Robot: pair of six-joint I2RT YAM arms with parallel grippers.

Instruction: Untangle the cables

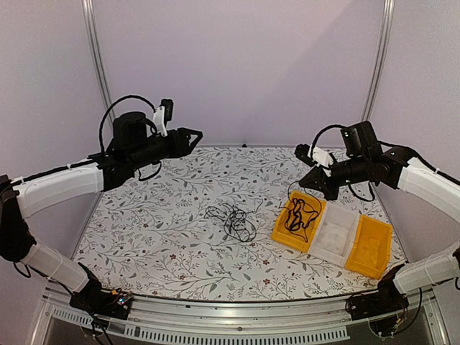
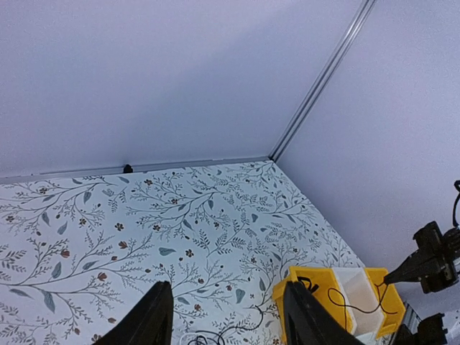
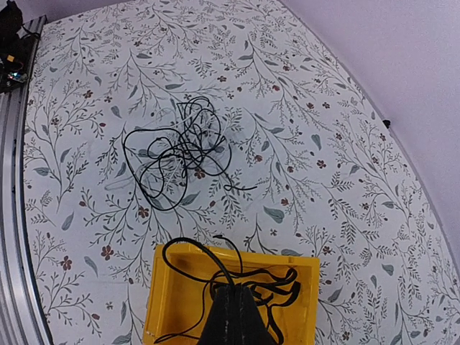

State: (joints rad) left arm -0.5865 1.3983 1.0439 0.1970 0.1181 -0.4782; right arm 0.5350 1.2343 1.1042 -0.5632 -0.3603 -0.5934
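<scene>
On table [image 1: 144, 230], thin black cables [image 1: 231, 219], loose tangled loops

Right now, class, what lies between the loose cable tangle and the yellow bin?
Nothing: only bare floral table lies between the tangle and the bin, which shows best in the right wrist view.

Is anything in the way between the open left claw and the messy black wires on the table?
No, nothing visible. The left gripper hangs open above the table, with only air between it and the tangle of black cables. The yellow bin sits off on the tangle's right side.
</scene>
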